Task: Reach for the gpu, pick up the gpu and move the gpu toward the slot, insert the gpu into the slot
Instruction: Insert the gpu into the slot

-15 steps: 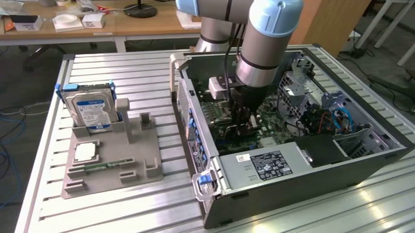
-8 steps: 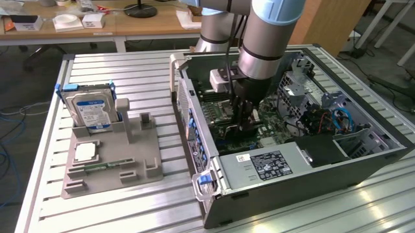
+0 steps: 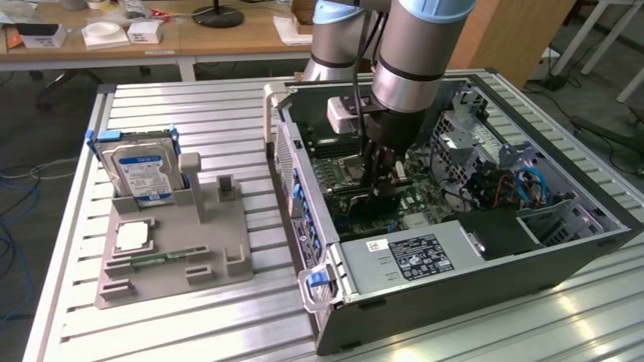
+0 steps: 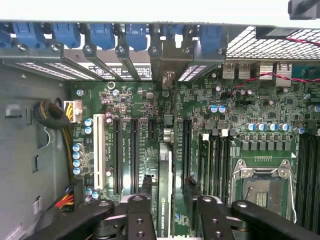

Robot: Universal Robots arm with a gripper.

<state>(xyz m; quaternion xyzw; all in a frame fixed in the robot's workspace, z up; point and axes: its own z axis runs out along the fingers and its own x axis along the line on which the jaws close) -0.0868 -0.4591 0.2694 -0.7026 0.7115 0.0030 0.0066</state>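
Landmark: the open computer case [image 3: 563, 249], lying on its side on a slatted metal table [image 3: 201, 105].

Off the case, toward the exterior view's left: a grey parts holder [image 3: 171, 249] on the table, carrying a blue-labelled hard drive [image 3: 141, 172] stood upright at its far end, a square silver chip [image 3: 134, 235] lying flat, and a small green memory stick [image 3: 156, 260] lying flat nearer the front.

Inside the case, centre: the arm [image 3: 418, 53] reaches down from above, its gripper [image 3: 381, 181] low over the motherboard [image 4: 210, 100]. In the wrist view the gripper [image 4: 167, 215] stands part-way closed, its black fingers [image 4: 145, 187] on either side of the gpu [image 4: 164, 175] but not yet gripping it, a thin card seen edge-on and standing upright between them.

Gpu position: directly between the fingers, its far edge pointing toward the case's rear brackets, standing among the long parallel expansion connectors. Whether its lower edge is seated in the slot cannot be told; the slot itself is hidden beneath the card.

Inside the case, in the exterior view: the square silver processor socket [image 4: 262, 187] and black memory slots [image 4: 307, 175] just left of the gripper, blue cables [image 3: 529, 185] toward the right, and the labelled power supply [image 3: 418, 256] at the case's near edge.
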